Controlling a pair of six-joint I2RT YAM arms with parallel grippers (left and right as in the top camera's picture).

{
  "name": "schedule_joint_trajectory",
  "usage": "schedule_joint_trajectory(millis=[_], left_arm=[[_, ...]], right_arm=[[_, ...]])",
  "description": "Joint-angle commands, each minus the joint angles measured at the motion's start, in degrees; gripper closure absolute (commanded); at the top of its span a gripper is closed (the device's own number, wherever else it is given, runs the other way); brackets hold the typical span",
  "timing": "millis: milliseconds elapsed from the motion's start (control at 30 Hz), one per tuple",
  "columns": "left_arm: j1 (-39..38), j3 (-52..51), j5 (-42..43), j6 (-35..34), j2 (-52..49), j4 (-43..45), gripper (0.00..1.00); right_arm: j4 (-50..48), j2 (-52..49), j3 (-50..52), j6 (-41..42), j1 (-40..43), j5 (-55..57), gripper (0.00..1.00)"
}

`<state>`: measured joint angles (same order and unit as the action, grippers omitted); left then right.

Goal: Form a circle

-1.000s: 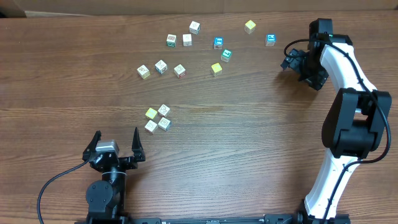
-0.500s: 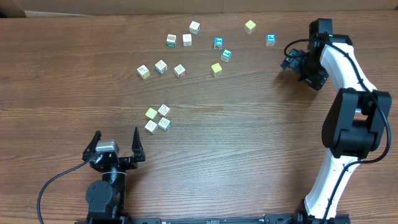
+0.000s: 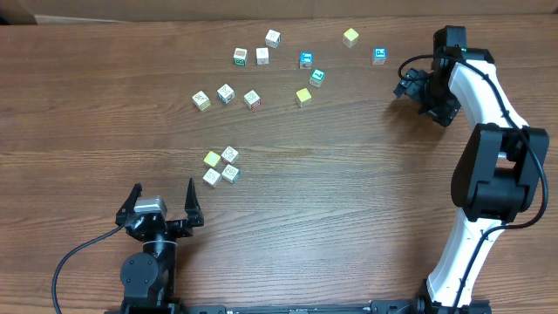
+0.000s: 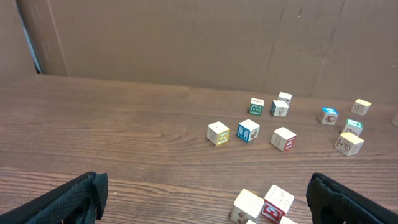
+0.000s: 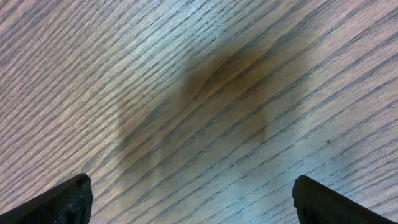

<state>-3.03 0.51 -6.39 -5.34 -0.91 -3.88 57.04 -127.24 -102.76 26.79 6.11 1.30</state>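
Note:
The circle is a tight ring of small cubes on the table's left middle: a plain yellow cube [image 3: 212,159] and three pale wood printed cubes [image 3: 230,173]. My left gripper [image 3: 164,188] rests near the front edge, just below and left of the ring, open and empty. In the left wrist view, two of the ring's cubes [image 4: 249,205] lie low between the wide-apart fingers [image 4: 68,199], nearer the right one. My right gripper [image 3: 406,85] hovers at the far right, also open and empty. The right wrist view shows only bare wood between the fingertips [image 5: 339,202].
Several loose cubes are scattered across the back of the table, from a pale one [image 3: 201,100] on the left to a blue one [image 3: 379,55] close to my right gripper. A yellow cube [image 3: 303,96] lies mid-table. A cardboard wall [image 4: 186,37] stands behind.

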Motion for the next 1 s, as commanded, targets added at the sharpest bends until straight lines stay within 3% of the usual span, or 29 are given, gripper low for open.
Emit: schedule_joint_trajectory(millis=[0,333,967], left_arm=[[-0.4,-0.2,0.5,1.7,0.7,0.0,0.01],[-0.4,-0.2,0.5,1.7,0.7,0.0,0.00],[-0.4,-0.2,0.5,1.7,0.7,0.0,0.01]], right_arm=[[-0.2,0.7,-1.1,0.0,0.0,-0.1,0.00],[-0.2,2.9,-1.1,0.0,-1.0,-0.1,0.00],[-0.2,23.0,-1.1,0.0,-12.6,-0.1,0.00]])
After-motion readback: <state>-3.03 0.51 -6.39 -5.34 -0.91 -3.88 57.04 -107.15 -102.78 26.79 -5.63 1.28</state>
